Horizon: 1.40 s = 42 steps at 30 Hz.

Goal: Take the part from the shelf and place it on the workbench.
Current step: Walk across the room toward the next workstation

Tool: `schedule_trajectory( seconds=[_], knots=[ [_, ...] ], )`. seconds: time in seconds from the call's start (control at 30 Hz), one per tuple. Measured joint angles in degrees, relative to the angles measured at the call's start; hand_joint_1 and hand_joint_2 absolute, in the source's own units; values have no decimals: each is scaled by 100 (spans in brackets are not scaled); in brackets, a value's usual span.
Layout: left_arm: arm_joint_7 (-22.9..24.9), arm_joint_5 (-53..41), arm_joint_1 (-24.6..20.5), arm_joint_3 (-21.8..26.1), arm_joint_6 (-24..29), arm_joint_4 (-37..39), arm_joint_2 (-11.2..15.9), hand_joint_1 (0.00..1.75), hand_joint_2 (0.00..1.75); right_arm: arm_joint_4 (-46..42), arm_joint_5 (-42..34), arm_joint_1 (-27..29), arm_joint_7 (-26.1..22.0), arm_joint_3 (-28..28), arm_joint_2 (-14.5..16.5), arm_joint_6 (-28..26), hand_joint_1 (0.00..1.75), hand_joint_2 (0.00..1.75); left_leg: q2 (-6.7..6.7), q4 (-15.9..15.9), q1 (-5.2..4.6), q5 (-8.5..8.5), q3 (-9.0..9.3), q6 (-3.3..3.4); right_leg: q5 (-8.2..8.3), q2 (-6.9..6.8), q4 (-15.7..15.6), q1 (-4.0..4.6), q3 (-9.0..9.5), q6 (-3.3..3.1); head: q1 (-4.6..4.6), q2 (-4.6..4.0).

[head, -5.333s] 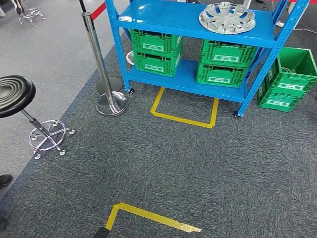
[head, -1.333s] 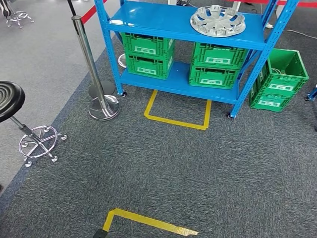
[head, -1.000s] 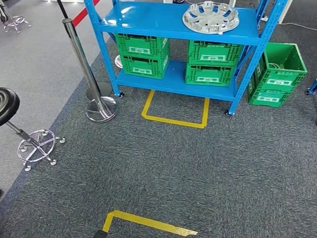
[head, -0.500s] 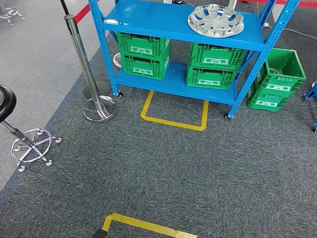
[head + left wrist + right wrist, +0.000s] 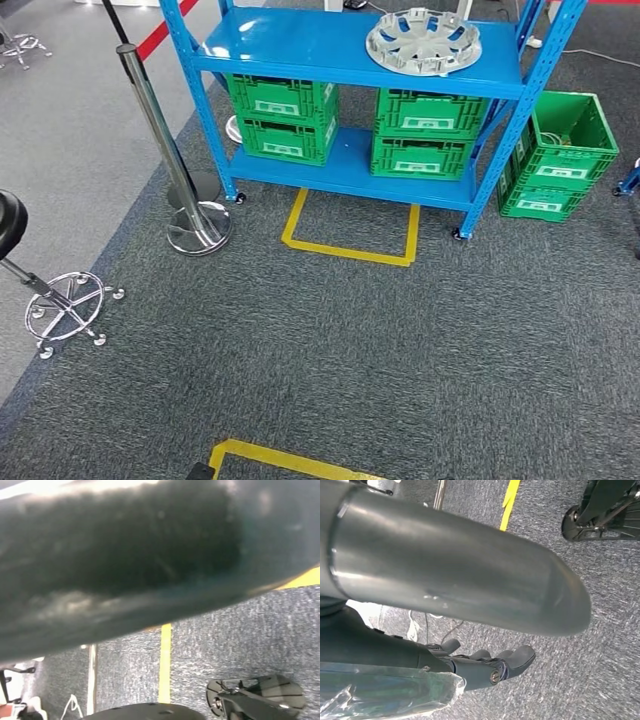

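one right robot hand hangs over the carpet, fingers loosely extended, holding nothing.

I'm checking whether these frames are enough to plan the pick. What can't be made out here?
- Left hand: the left wrist view is mostly a blurred dark shape, so its state cannot be told.
- Right hand: in the right wrist view a big grey thumb covers much of it; still, it is open.
- Blue shelf: upper part cut off by the top edge.
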Motion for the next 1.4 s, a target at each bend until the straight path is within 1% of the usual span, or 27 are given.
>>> schedule_trajectory(
  seconds=[0.03, 0.07, 0.13, 0.2, 0.3, 0.37, 0.4, 0.47, 0.5, 0.53, 0.57, 0.63, 0.7, 0.73, 0.8, 0.87, 0.9, 0.97, 1.0, 1.03, 1.07, 1.1, 1.17, 1.2, 1.23, 1.33, 1.4],
  knots=[
    [1, 0, 9, 1, 0, 0, 1, 0, 0, 0, 0, 5, 0, 0, 0, 0, 0, 0, 0, 71, 13, 70, -72, -7, -12, 4, 1, 0, 16, 0, -1, 0],
    [1, 0, 16, 2, 0, 0, 2, 0, 0, 0, 0, 10, 0, -1, 1, 0, 0, 0, 0, -85, 23, 253, -34, -6, -27, 10, 1, -1, 42, 6, -2, 0],
    [2, 0, 16, 4, 0, 0, 3, 0, 0, 0, 0, 12, 0, -1, 2, 1, 0, 0, 0, -817, 32, 726, 263, 22, -65, 22, 1, 2, 89, 38, -3, 0],
    [2, 0, 3, 5, 0, 0, 2, 0, 0, 0, 1, 5, 0, -1, 2, 2, 0, 0, 0, -1408, 19, 910, 515, 62, -105, 31, 8, 22, 106, 99, -4, 0],
    [4, 0, 3, 9, 7, 0, 0, 0, 0, 0, 2, 0, 0, 0, 2, 1, 0, 0, 0, -1565, 6, 871, 573, 140, -130, 24, -9, 23, 106, 204, -4, 0],
    [7, -1, 8, 12, 11, 0, 0, 0, 0, 0, 2, -3, 0, 0, 1, 1, 0, 0, 3, -1609, 22, 878, 608, 215, -254, 18, 178, 15, 18, 252, 11, 0],
    [8, -3, 3, 13, 12, 0, -2, 0, 0, 0, 1, -4, 0, 0, 1, 1, 0, 0, 5, -1625, 29, 877, 625, 247, -395, 16, 454, 14, -123, 267, 24, 0],
    [10, -5, -6, 13, 13, 0, -6, 0, 0, 0, 1, 0, 0, 1, 2, 1, 0, 0, 6, -1625, 12, 855, 642, 290, -719, 15, 1255, 16, -548, 285, 46, 0],
    [10, -7, -4, 14, 13, 0, -8, 0, 0, 0, 1, 7, 0, 1, 1, 2, 0, 0, 5, -1625, 1, 840, 655, 302, -789, 15, 1566, 16, -741, 290, 46, 0],
    [11, -7, 1, 16, 13, 0, -8, 0, 0, 0, 3, 14, 0, 1, 1, 2, 0, 0, 2, -1624, -8, 822, 676, 309, -746, 15, 1686, 17, -846, 289, 47, 0],
    [13, -7, 5, 17, 13, 0, -8, 0, 0, 0, 5, 19, 0, 0, 0, 2, 0, 0, -2, -1624, -16, 800, 708, 310, -586, 15, 1575, 18, -838, 279, 48, 0],
    [15, -10, 10, 20, 11, 0, -10, 0, 0, 0, 10, 16, 0, -1, -2, 2, 0, 0, -9, -1624, -25, 740, 792, 287, -118, 9, 855, 26, -553, 237, 50, 0],
    [16, -16, 2, 26, 11, 2, -11, 0, 0, 0, 11, 4, 0, 1, -4, 2, 0, 0, -10, -1611, -52, 678, 846, 235, 106, 2, 224, 40, -240, 185, 51, 0],
    [20, -20, -2, 30, 12, 3, -10, 0, 0, 0, 13, 0, 0, 1, -5, 3, 0, 0, -8, -1608, -61, 661, 854, 208, 107, 1, 102, 49, -169, 160, 51, 0],
    [34, -26, -12, 37, 14, 4, -6, 0, 0, 0, 19, 3, 1, 1, -4, 4, 0, 0, -7, -1622, -61, 635, 859, 155, 78, 8, 76, 50, -135, 111, 46, 0],
    [47, -44, -17, 41, 16, 4, -2, 0, 0, 0, 26, 10, -1, -1, -3, 4, 0, 0, -8, -1485, -43, 508, 821, 88, 77, 5, 28, 31, -92, 51, 26, 0],
    [51, -54, -19, 43, 17, 4, -1, 0, 0, 0, 27, 5, -4, -1, -3, 4, 0, 0, -9, -1252, -29, 376, 717, 51, 76, 1, 1, 17, -66, 22, 15, 0],
    [55, -66, -17, 45, 18, 4, 1, 0, 0, 0, 28, -6, -8, 0, -3, 4, 0, 0, -7, -490, 2, 57, 338, -3, 55, -5, -17, 15, -37, -16, -7, 0],
    [58, -67, -10, 47, 19, 4, 3, 0, 0, 0, 27, -6, -8, 0, -3, 4, 0, 0, -7, -143, 14, -44, 134, -20, 40, -5, -16, 16, -25, -24, -5, 0],
    [62, -68, -1, 48, 20, 4, 4, 0, 0, 0, 27, -2, -8, 0, -3, 4, 0, 0, -7, 50, 22, -47, -2, -30, 24, -3, -16, 16, -8, -26, -7, 0],
    [66, -68, 7, 50, 22, 4, 6, 0, 0, 0, 26, 3, -8, -1, -3, 4, 0, 0, -7, 28, 25, 74, -37, -29, 6, 2, -16, 16, 17, -22, -6, 0],
    [68, -69, 11, 51, 24, 4, 8, 0, 0, 0, 26, 8, -7, -1, -3, 4, 0, 0, -7, -220, 26, 305, 39, -17, -15, 8, -16, 16, 53, -14, -8, 0],
    [69, -71, 7, 52, 26, 4, 11, 0, 0, 0, 26, 9, -8, -1, -2, 4, 0, 0, -7, -994, 12, 778, 351, 40, -68, 19, -13, 26, 115, 23, -7, 0],
    [69, -72, -1, 52, 27, 4, 14, 0, 0, 0, 26, 6, -8, -1, -1, 4, 0, 0, -5, -1307, 1, 884, 487, 71, -95, 25, -7, 35, 129, 52, -6, 0],
    [69, -73, -8, 52, 27, 4, 15, 0, 0, 0, 27, 3, -9, -1, -1, 4, 0, 0, -3, -1480, -11, 902, 561, 98, -114, 25, -6, 42, 132, 84, -1, 0],
    [74, -74, -5, 54, 30, 4, 19, 0, 0, 0, 28, -7, -8, -1, -1, 4, 0, 0, -2, -1607, -19, 856, 624, 177, -145, 13, -14, 38, 144, 188, 3, 0],
    [78, -75, -2, 56, 32, 5, 19, 0, 0, 0, 28, -16, -8, -1, -1, 4, 0, 0, 1, -1670, 5, 864, 685, 239, -297, 8, 259, 34, 12, 243, 19, 0]
  ],
)
